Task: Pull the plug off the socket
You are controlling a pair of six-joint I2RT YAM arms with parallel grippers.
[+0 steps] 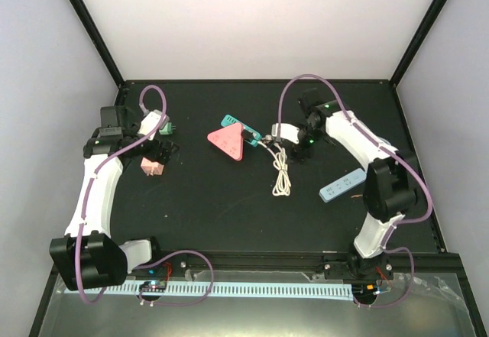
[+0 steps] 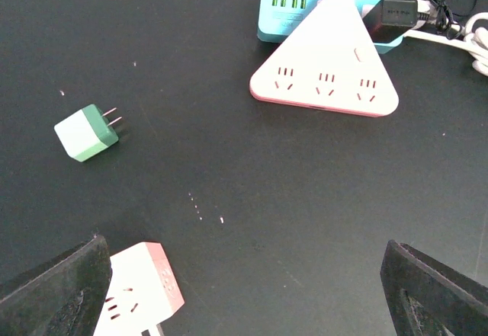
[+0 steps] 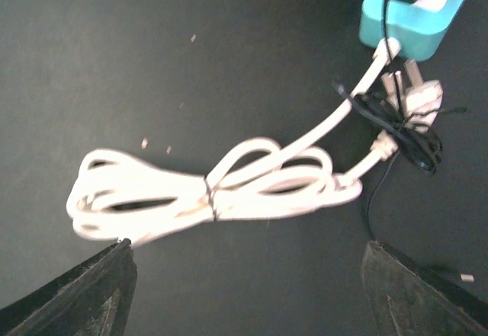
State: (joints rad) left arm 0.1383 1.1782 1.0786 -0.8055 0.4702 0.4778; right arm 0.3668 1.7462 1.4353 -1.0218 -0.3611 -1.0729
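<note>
While both arms hang over the tabletop [image 1: 229, 222], left jaws: spread wide, empty, near the pink cube socket [image 2: 141, 286].
Right jaws: spread wide, nothing between them, above the white cord bundle [image 3: 213, 191].
Plug [image 2: 400, 12]: black, at the right end of the teal power strip [image 2: 286, 12], touching the pink triangular strip [image 2: 324, 69], mid-tabletop.
Green adapter [image 2: 85, 132]: loose, left side.

We see a robotics lab cell: a black bench [image 1: 229, 222] enclosed by plain white panels [image 1: 252, 24] and black frame posts [image 1: 89, 25].
</note>
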